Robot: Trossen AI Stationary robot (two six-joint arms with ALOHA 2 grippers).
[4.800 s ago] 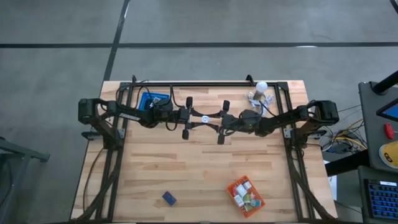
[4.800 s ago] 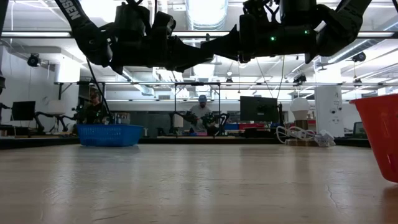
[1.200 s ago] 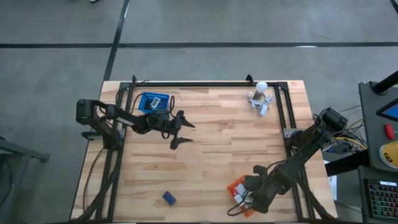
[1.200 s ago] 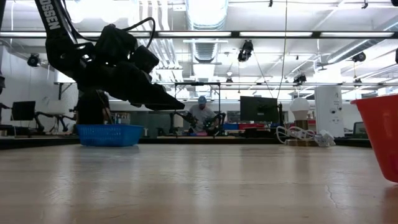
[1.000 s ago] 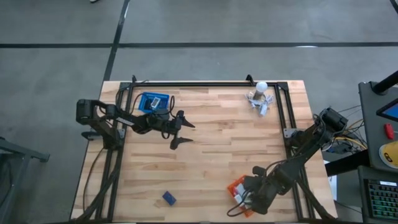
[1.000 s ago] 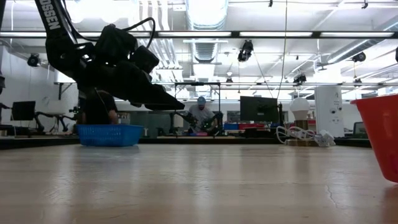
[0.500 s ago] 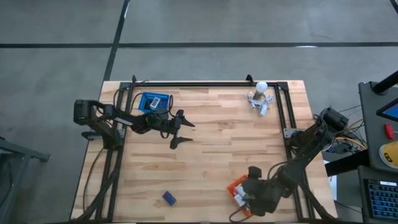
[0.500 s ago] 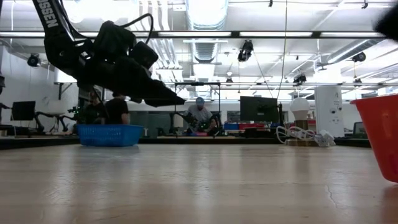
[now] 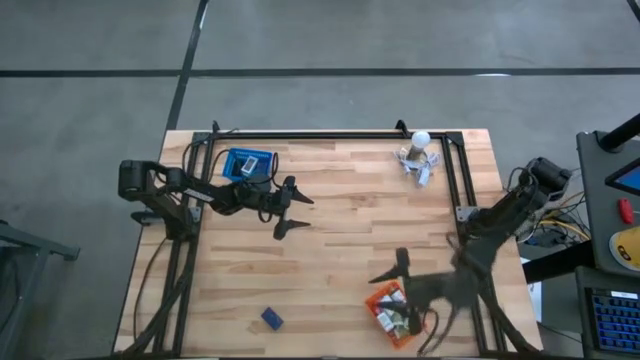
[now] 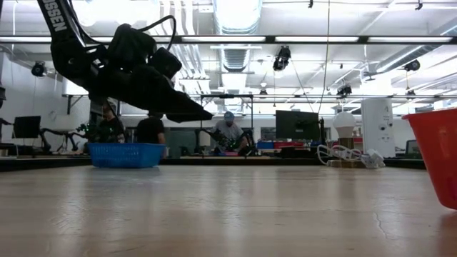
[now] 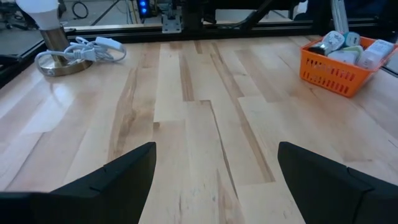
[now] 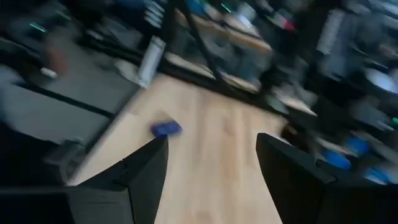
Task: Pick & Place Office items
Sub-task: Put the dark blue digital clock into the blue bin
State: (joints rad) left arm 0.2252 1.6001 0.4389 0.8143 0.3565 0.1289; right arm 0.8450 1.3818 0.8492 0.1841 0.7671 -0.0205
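Note:
Several small office items lie in the orange mesh basket (image 9: 378, 300) near the table's front right; the basket also shows in the left wrist view (image 11: 341, 68). One blue item (image 9: 271, 318) lies flat on the wood near the front edge, and it appears in the right wrist view (image 12: 166, 129). My right gripper (image 9: 395, 285) hovers blurred over the orange basket, open and empty (image 12: 211, 168). My left gripper (image 9: 298, 213) waits open and empty above the table's far left, beside the blue basket (image 9: 246, 163).
A white ball-topped cluster with cords (image 9: 418, 158) stands at the far right corner. The black frame rails (image 9: 330, 136) run along the far edge and both sides. Bare wood (image 9: 330, 260) lies between the two baskets. People move in the room behind the table.
My right gripper has moved from the far middle of the table to over the orange basket. It has turned a little and still points nearly level toward the table's left. Its fingers have opened. The left arm has moved a little lower and opened its gripper.

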